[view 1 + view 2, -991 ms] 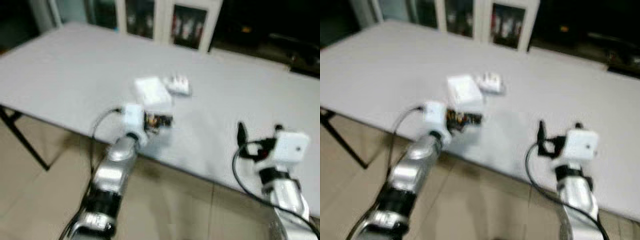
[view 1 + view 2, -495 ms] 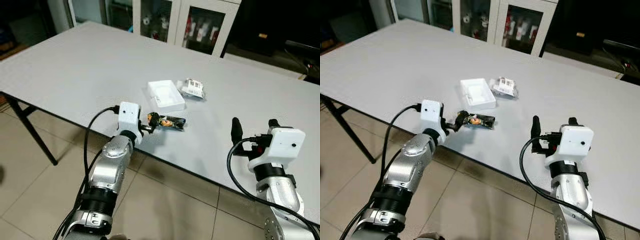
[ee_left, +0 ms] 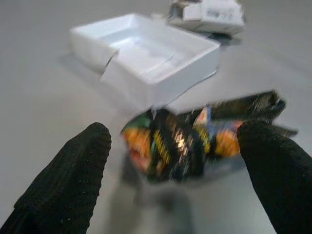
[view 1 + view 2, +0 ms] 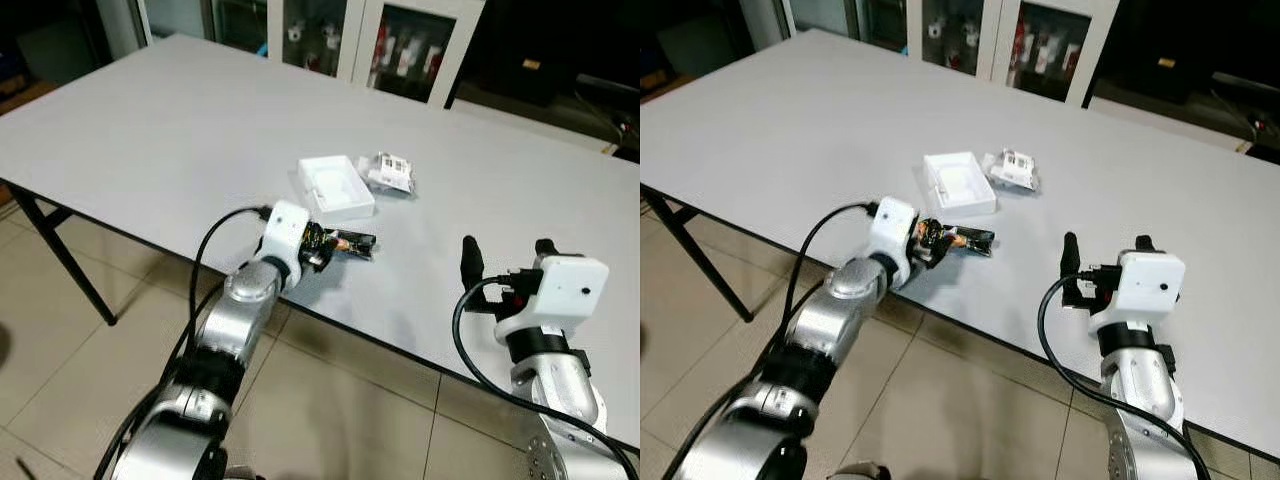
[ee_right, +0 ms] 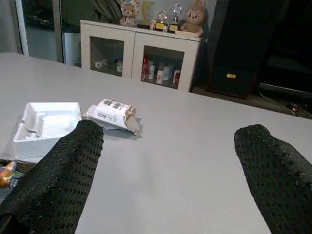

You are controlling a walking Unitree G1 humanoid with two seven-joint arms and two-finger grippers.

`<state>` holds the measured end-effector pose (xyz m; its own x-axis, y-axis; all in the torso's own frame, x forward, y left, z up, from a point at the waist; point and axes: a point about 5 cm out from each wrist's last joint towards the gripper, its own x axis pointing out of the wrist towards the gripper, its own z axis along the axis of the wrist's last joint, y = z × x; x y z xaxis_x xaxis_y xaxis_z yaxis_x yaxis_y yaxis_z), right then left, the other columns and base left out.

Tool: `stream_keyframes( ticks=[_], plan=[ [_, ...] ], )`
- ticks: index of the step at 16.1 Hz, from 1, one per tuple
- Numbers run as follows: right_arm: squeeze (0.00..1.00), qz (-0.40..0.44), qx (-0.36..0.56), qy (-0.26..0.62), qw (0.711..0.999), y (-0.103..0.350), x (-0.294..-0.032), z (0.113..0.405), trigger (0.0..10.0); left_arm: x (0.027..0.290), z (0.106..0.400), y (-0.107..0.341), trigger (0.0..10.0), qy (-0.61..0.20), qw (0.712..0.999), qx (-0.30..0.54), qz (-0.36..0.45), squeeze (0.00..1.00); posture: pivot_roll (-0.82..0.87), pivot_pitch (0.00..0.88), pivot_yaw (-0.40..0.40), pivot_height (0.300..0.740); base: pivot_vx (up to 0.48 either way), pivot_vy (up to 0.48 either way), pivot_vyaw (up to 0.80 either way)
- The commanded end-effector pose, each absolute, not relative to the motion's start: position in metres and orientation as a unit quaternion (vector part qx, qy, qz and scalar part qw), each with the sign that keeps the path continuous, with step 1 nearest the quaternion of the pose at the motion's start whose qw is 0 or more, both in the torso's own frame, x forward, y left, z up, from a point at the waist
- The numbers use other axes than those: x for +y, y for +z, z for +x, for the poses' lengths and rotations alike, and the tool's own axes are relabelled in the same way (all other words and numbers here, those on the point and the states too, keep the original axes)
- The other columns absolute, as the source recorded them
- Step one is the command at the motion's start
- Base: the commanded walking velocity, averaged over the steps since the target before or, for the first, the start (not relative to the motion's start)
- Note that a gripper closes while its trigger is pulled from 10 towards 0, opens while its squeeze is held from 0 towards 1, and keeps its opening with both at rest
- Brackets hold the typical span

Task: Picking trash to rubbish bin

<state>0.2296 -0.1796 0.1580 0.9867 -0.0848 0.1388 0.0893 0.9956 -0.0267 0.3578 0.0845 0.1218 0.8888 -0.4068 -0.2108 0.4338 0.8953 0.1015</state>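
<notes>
At the table's near edge (image 4: 150,235), around 6 o'clock in the head view: left gripper (image 3: 175,161) reaching over the edge, fingers spread wide to either side of a colourful snack wrapper (image 3: 195,141), not yet closed on it — lined up, by the look of it, so both fingers (image 3: 73,175) can pinch the crumpled end. Wrapper flat on the grey tabletop, its dark tail pointing toward 3 o'clock. Off at 4 o'clock, right gripper (image 5: 165,165) raised just above the near edge, also spread wide and empty, apparently parked out of the way while the other arm works. Just beyond the wrapper, at 12 o'clock from it, an open white foam tray (image 4: 336,187), shallow side up; next to that, toward 1 o'clock, a crumpled white packet (image 4: 391,172) with printed labels. Farther still, past the far edge, white glass-fronted cabinets (image 4: 385,45) against a dark room. No rubbish bin to point to from these views, so carrying presumably comes after the grasp.
</notes>
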Motion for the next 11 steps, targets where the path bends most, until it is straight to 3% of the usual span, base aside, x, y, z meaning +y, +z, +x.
stream_keyframes(
  ticks=[1,8,11],
  plan=[
    [0.00,-0.019,-0.064,-0.051,0.996,0.157,-0.182,0.228,10.0,0.081,0.359,0.122,10.0,-0.229,0.966,0.091,0.083,0.00,0.14,0.085,-0.081,0.740,0.000,0.000,0.00],
    [0.00,-0.022,-0.064,-0.053,0.996,0.158,-0.184,0.227,10.0,0.076,0.373,0.123,10.0,-0.186,0.976,0.111,-0.025,0.00,0.13,0.080,-0.084,0.740,0.000,0.000,0.00],
    [0.00,-0.024,-0.064,-0.052,0.996,0.159,-0.183,0.227,10.0,0.070,0.372,0.117,10.0,-0.200,0.970,0.137,-0.014,0.00,0.12,0.076,-0.086,0.740,0.000,0.000,0.00]
  ],
)
